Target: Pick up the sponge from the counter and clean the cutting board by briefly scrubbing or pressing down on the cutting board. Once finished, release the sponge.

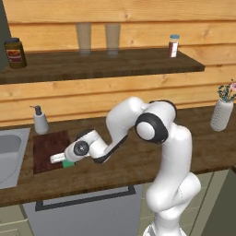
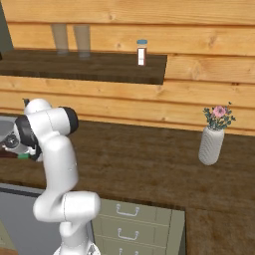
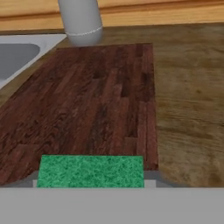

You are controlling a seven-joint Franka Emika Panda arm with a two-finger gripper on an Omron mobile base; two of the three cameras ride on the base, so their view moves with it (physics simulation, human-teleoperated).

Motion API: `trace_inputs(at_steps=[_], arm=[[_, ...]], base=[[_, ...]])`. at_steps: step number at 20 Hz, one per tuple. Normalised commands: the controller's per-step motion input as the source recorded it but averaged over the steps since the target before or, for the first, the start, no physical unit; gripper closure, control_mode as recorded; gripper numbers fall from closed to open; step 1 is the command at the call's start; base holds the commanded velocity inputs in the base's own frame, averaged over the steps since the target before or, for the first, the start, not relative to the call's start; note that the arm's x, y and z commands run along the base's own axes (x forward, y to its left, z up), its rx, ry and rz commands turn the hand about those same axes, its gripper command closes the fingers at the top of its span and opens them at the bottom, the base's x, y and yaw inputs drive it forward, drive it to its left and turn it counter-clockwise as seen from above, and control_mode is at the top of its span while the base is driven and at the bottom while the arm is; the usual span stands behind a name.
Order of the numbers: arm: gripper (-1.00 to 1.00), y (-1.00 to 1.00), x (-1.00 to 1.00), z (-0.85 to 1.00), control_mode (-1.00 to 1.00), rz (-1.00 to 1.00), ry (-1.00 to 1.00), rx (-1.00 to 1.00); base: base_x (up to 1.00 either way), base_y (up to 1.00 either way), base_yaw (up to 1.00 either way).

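**Press the sponge down on the board**

The small green-topped sponge (image 3: pixel 91 171) sits at the near edge of the dark reddish-brown wooden cutting board (image 3: pixel 87 100), w/ the two-finger gripper (image 1: pixel 59 158) low over it. Jaws look to pinch the sponge, but I can't tell for sure. Best to push down flat & rub a bit toward the board's middle. Stay off the grey soap bottle (image 1: pixel 40 120) & grey sink basin (image 1: pixel 10 154).

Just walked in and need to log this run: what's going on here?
The white arm reaches low to the left, its gripper holding the green sponge at the near edge of the dark cutting board on the counter, beside the sink. The jaws look closed on the sponge, which sits low over the board; contact isn't clear.
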Motion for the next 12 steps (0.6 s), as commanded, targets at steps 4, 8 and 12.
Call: trace_inputs(at_steps=[4, 8, 12], arm=[[1.00, -0.16, 0.22, 0.00, -1.00, 0.02, 0.00, 0.00], [1.00, 0.01, 0.66, 0.00, -1.00, 0.00, 0.00, 0.00], [1.00, 0.01, 0.68, 0.01, -1.00, -0.02, 0.00, 0.00]], base=[[0.00, 0.00, 0.00], [0.00, 0.00, 0.00], [0.00, 0.00, 0.00]])
